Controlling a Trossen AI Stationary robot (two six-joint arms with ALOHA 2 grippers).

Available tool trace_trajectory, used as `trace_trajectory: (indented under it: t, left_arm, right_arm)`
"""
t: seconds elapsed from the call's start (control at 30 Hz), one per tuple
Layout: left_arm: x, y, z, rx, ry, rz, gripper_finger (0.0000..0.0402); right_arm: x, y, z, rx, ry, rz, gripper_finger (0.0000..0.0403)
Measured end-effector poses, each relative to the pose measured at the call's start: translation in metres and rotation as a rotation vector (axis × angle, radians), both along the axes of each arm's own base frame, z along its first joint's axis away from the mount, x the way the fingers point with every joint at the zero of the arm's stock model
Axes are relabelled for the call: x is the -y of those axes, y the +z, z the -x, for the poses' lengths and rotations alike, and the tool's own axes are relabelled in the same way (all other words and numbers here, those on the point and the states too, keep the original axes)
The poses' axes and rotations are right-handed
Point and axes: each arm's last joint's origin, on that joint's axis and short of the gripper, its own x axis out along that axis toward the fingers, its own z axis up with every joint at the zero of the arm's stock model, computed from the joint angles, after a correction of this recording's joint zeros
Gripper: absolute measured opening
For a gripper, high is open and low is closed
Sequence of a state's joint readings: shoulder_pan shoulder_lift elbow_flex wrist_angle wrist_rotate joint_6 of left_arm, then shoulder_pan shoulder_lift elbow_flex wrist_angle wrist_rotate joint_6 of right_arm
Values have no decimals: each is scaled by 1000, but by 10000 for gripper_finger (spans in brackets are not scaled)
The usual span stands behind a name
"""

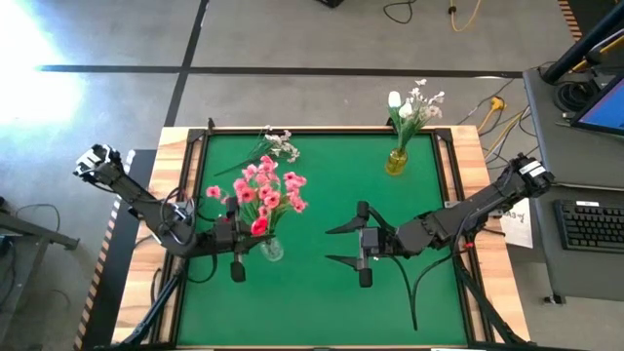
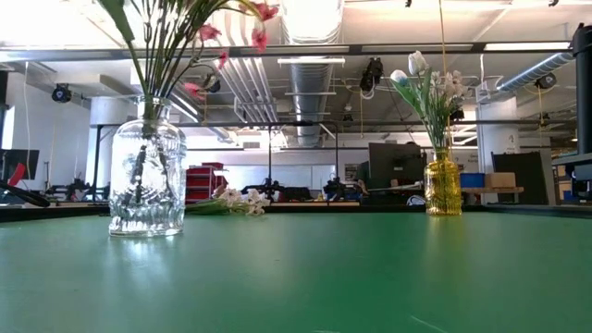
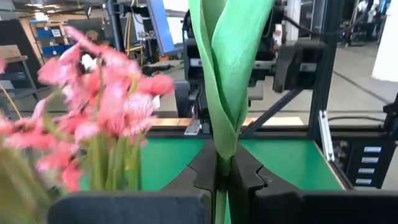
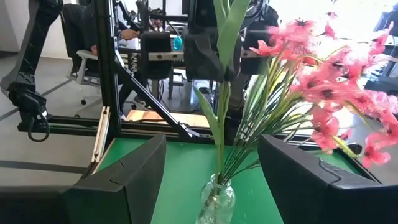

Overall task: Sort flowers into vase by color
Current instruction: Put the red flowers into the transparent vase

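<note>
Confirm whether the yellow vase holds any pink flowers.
No. The yellow vase at the table's far right holds only white flowers; the pink flowers stand in the clear vase.

The left gripper point(image 3: 222, 177) has its two dark fingers point(image 3: 202, 174) pressed together on a green flower stem point(image 3: 227, 68) with broad wrapped leaves, which rises upright out of the frame. Beside it stands a blurred spray of pink blossoms point(image 3: 99, 93). Behind lie the green table mat point(image 3: 292, 162) and dark frame bars point(image 3: 320, 81).
</note>
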State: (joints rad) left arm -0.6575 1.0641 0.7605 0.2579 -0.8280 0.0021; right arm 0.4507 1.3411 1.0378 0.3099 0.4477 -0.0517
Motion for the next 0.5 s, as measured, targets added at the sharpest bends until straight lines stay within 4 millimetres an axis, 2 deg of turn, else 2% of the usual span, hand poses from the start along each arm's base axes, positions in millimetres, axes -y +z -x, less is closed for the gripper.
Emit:
trace_trajectory:
  t: [0.5]
  left_arm:
    - [4,-3,-6,-14,0,-5,0]
  right_arm:
    - [2,0,-1,1,-7,0,251]
